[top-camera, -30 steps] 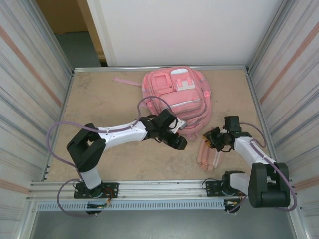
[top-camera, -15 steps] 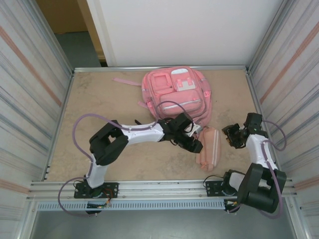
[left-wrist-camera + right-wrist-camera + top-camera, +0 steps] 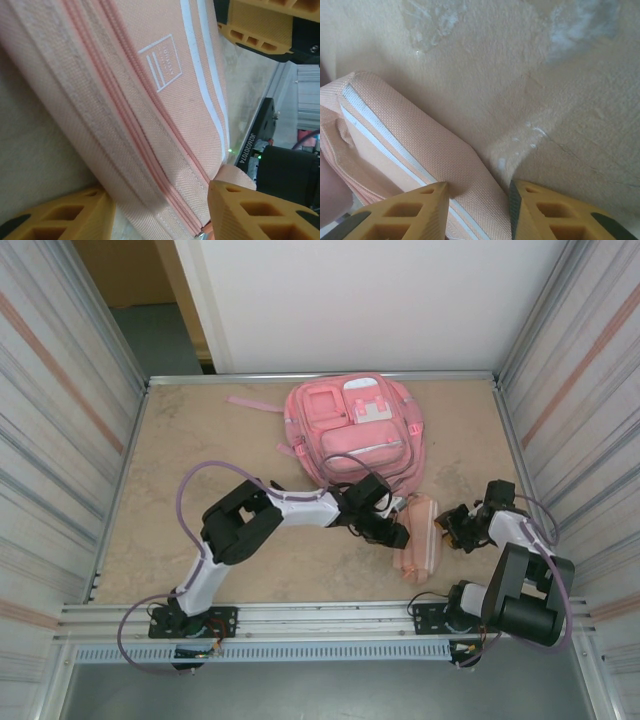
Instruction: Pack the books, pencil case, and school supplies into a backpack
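Note:
A pale pink zipped pencil case (image 3: 420, 540) with white stripes lies on the table in front of the pink backpack (image 3: 355, 430). My left gripper (image 3: 390, 530) is at its upper left end. In the left wrist view the case (image 3: 165, 100) runs between the jaws of the left gripper (image 3: 157, 197), both fingers touching it. My right gripper (image 3: 458, 530) is at the case's right side. It stands open astride the case's edge (image 3: 420, 145), one finger over the fabric and the other on the table (image 3: 545, 75), in the right gripper's (image 3: 477, 192) own view. The books and school supplies are out of view.
The backpack lies flat at the back centre, a strap (image 3: 250, 403) trailing left. Metal rails (image 3: 300, 618) edge the table at the front, ribbed walls (image 3: 60, 440) close both sides. Bare table (image 3: 170, 460) stretches to the left.
The left arm swung right from the backpack's front onto the case. The right gripper left the case, pulled away right, then came back to its side. The case stayed in about the same place.

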You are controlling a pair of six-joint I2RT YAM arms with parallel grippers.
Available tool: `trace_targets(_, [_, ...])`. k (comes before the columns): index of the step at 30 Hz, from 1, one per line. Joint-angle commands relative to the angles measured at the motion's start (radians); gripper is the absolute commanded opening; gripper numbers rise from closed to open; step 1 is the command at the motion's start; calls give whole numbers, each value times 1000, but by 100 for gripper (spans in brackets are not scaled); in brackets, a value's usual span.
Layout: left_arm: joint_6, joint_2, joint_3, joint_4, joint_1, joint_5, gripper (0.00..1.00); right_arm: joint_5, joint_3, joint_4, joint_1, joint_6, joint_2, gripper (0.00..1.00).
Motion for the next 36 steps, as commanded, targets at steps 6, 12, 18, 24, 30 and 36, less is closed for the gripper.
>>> trace_targets(6, [-84,30,28,71,27,101,20,-66,-63,7,1,31,-118,36])
trace_targets(12, [-56,-122,-42,62,46,1,0,27,-10,-126,-2,8,-306,48])
trace_targets(18, [145,-295,-62,-112,37,-99,0,22,117,-174,8,51,-487,60])
trace_targets(24, [475,-586,-213,-179,18,-358,0,64,236,-167,115,19,-495,70])
trace_targets(30, [696,-821,-359,-146,25,-483,0,-132,294,-49,274,33,-423,70])
trace_targets(36, [787,-882,-346,-257,73,-533,0,-52,453,-145,478,-212,-336,66])
